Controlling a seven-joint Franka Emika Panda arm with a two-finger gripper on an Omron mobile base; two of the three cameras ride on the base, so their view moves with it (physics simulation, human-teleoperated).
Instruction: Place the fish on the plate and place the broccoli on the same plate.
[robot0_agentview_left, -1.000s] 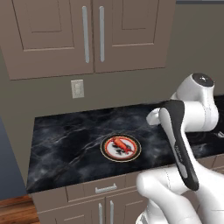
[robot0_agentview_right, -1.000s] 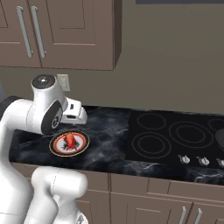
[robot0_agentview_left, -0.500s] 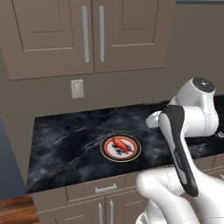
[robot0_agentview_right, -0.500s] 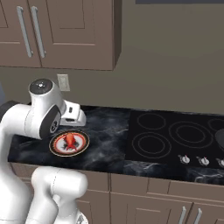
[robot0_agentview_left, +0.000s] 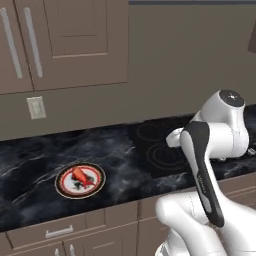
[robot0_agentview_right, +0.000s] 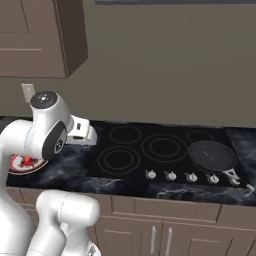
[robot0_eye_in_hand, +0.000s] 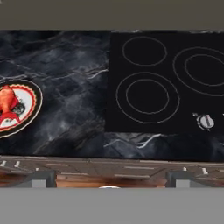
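The red-orange fish (robot0_agentview_left: 80, 175) lies on the round plate (robot0_agentview_left: 62, 186) with the dark rim, on the black marble counter at the left. In the hand view the plate (robot0_eye_in_hand: 30, 107) and the fish (robot0_eye_in_hand: 6, 103) sit at the left edge, cut off by the frame. My gripper (robot0_eye_in_hand: 109, 180) hovers over the counter's front edge between plate and cooktop, open, its fingers (robot0_eye_in_hand: 37, 179) wide apart with nothing between them. In the right base view the arm covers most of the plate (robot0_agentview_right: 20, 167). The broccoli is out of view.
A black glass cooktop (robot0_agentview_right: 150, 150) with ring marks and a row of knobs (robot0_agentview_right: 171, 176) lies right of the plate. A round black frying pan (robot0_agentview_right: 215, 156) rests on its right burner. Brown cabinets (robot0_agentview_left: 60, 45) hang above the counter; drawers run below it.
The whole scene has slid left in both base views, so the base has driven right. The cooktop and the pan have come fully into view. The fish stays on the plate.
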